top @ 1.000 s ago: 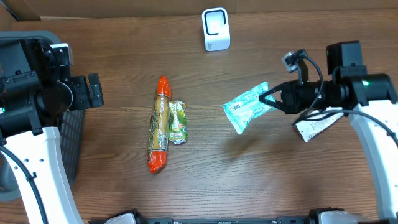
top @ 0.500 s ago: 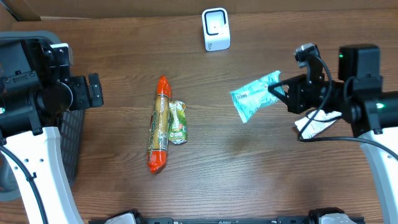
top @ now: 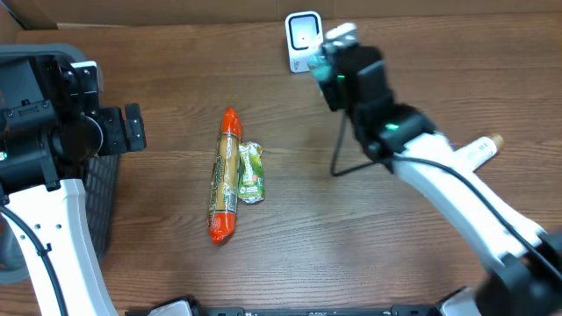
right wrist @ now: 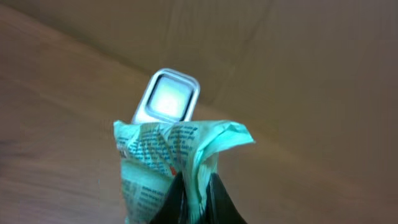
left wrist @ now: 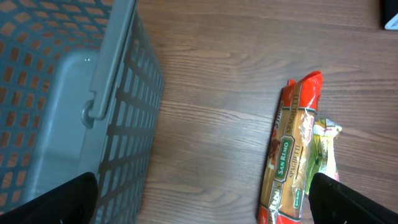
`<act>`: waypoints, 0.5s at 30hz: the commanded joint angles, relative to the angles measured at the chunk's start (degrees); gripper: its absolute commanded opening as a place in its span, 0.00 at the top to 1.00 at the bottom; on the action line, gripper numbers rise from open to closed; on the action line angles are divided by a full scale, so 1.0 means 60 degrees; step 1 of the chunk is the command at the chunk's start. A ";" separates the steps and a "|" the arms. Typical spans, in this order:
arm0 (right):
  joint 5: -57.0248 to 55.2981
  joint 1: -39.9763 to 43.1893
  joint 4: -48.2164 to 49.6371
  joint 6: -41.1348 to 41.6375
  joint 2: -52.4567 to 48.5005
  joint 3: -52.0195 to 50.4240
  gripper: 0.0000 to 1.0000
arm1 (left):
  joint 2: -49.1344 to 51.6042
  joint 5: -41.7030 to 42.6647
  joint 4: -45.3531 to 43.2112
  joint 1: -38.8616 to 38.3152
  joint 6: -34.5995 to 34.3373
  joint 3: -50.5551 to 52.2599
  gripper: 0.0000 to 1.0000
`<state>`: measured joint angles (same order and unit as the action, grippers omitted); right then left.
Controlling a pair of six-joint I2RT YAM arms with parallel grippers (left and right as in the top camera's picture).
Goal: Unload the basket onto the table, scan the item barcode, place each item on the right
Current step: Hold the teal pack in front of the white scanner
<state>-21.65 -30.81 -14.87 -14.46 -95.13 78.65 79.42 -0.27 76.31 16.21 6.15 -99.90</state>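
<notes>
My right gripper (right wrist: 193,186) is shut on the crumpled edge of a teal printed packet (right wrist: 155,162), held up just in front of the white barcode scanner (right wrist: 168,96). From overhead, the scanner (top: 303,39) stands at the back middle of the table and the right gripper (top: 327,61) is right beside it; the arm hides most of the packet. My left gripper (left wrist: 202,208) hangs open and empty at the left, over bare wood between the basket and a spaghetti pack.
A red-ended spaghetti pack (top: 226,175) and a small green packet (top: 251,173) lie side by side left of centre. A grey mesh basket (left wrist: 68,93) stands at the left edge. A white bottle (top: 474,151) lies at the right.
The right arm has swung from the right side up and left to the scanner, carrying the teal packet. The left arm has not moved.
</notes>
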 commanded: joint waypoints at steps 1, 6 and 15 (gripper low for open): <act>-0.1716 -0.0004 0.2218 -0.3931 -0.1002 0.0219 0.96 | -0.0004 -0.0051 -0.0007 -0.0018 0.0153 -0.0073 0.00; -0.1701 0.0313 0.6408 -0.7267 -0.2517 0.0222 0.96 | -0.0004 -0.0051 -0.0011 -0.0018 0.0153 -0.0073 0.00; -0.0539 0.0790 0.9919 -1.0178 -0.5468 0.1330 0.96 | -0.0004 -0.0051 -0.0007 -0.0018 0.0153 -0.0073 0.01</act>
<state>-26.76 -26.24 43.64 -68.99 -123.79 81.36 79.42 -0.30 76.44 16.21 6.15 -99.90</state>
